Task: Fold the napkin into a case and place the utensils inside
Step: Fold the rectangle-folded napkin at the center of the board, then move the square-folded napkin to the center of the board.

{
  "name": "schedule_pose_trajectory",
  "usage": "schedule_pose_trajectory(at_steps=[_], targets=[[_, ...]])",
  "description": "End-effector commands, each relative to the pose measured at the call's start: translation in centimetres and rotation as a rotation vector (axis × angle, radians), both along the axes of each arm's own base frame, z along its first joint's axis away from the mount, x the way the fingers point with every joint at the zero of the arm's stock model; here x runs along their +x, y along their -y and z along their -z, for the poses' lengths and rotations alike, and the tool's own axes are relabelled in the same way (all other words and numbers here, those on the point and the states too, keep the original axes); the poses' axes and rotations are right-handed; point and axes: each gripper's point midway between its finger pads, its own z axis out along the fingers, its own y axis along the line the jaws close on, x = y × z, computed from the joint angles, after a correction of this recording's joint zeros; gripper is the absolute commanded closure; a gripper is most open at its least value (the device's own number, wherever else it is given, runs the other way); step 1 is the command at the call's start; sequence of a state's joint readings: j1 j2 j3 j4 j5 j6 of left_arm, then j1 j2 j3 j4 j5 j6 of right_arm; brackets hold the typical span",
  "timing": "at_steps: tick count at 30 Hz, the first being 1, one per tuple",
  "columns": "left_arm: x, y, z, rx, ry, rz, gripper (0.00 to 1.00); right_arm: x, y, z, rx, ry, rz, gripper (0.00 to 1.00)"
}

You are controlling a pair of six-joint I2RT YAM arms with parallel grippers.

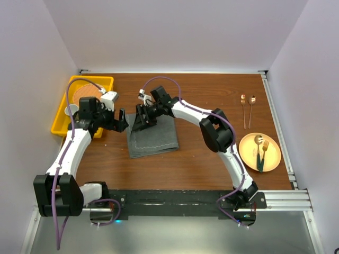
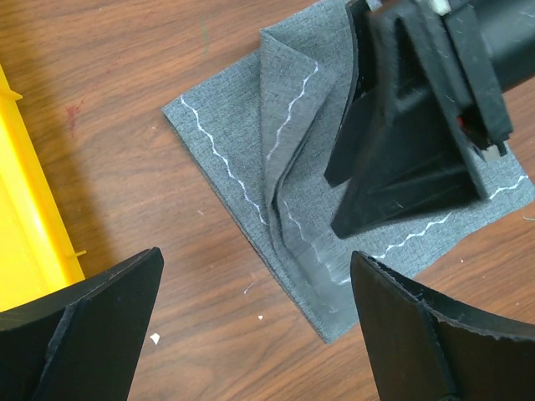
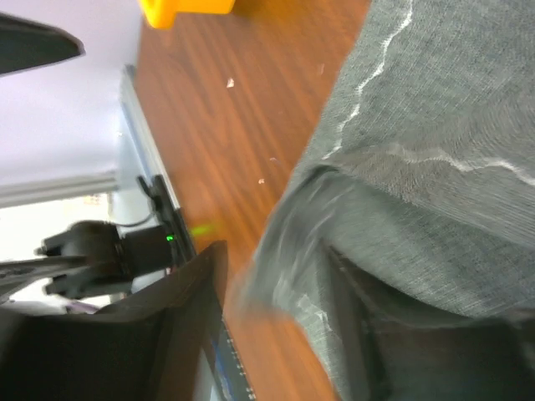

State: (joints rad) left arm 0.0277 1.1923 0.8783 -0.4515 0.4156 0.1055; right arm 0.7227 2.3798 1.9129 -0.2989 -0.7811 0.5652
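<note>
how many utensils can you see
4. A fork and a spoon lie side by side on the table at far right; another spoon and a fork rest on the orange plate nearby. More could be hidden.

Yellow bin [image 1: 106,79] blocks left of napkin [image 1: 159,138]; table [image 1: 185,169] open btwn napkin & plate [image 1: 248,145]
</note>
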Motion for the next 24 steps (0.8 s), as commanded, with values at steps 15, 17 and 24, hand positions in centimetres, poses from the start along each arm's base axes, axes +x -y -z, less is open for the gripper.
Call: schedule_pose_trajectory(at_steps=[15, 17, 24], targets=[[2.5, 0.1, -1.5, -0.049, 0.058, 0.011, 0.0, -2.0, 13.4, 3.4, -0.436, 0.239, -0.162, 0.74], [2.6, 0.1, -1.5, -0.047, 0.058, 0.016, 0.0, -1.5, 14.3, 4.4, -0.481, 0.261, -0.182, 0.75], [2.1, 0.2, -1.6, -0.045, 0.056, 0.053, 0.01, 0.8, 20.7, 7.4, -0.672, 0.276, -0.25, 0.79]])
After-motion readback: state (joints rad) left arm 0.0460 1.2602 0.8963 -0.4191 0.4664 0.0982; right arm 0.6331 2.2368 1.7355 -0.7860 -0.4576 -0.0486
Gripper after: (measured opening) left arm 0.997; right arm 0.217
